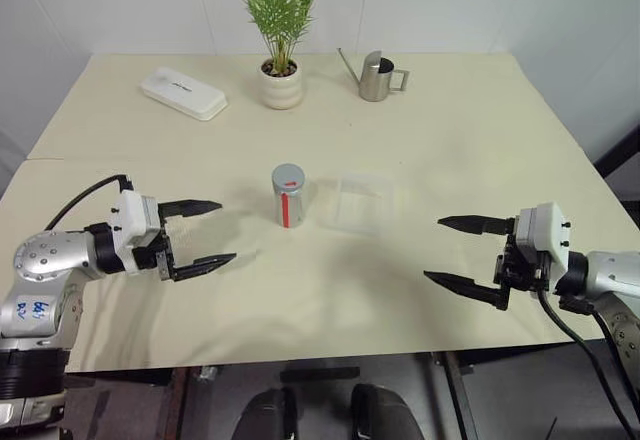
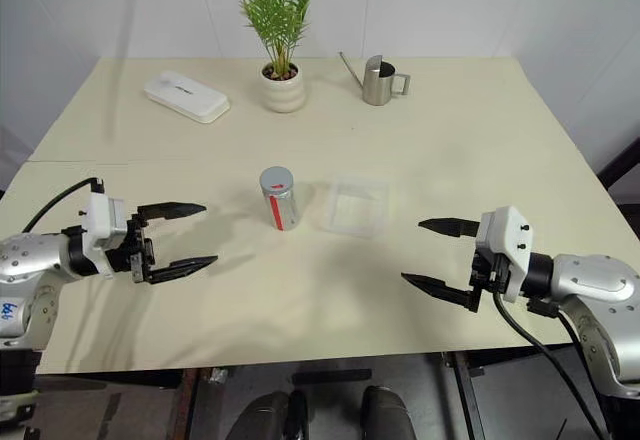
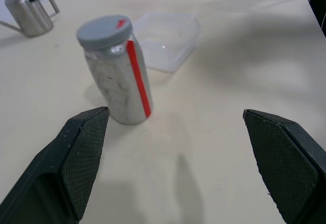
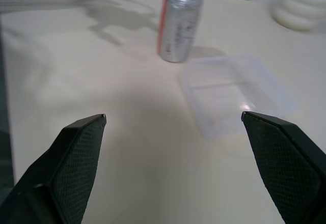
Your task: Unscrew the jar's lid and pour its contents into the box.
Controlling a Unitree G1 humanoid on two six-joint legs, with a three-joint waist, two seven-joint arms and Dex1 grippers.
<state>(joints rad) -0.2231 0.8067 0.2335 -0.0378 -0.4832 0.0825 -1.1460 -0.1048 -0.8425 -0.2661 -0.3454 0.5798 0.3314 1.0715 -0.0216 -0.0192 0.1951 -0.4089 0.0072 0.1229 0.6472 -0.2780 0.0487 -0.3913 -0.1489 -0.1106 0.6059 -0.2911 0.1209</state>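
Note:
The jar (image 1: 289, 198) stands upright at the table's middle, silvery with a red stripe, and its grey lid (image 1: 288, 175) sits on top. The contents are hidden inside. Just right of it lies the clear box (image 1: 361, 201), with nothing visible in it. My left gripper (image 1: 205, 232) hovers open to the left of the jar, a hand's width away, fingers pointing at it. My right gripper (image 1: 462, 252) hangs open to the right of the box, pointing left. The left wrist view has the jar (image 3: 122, 74) ahead between the fingers; the right wrist view has the box (image 4: 232, 92) and jar (image 4: 179, 23).
At the table's back stand a potted plant (image 1: 281, 70), a steel watering can (image 1: 377, 76) and a flat white case (image 1: 183, 93). The cream table (image 1: 330, 300) has bare surface in front of both grippers, and its front edge is near.

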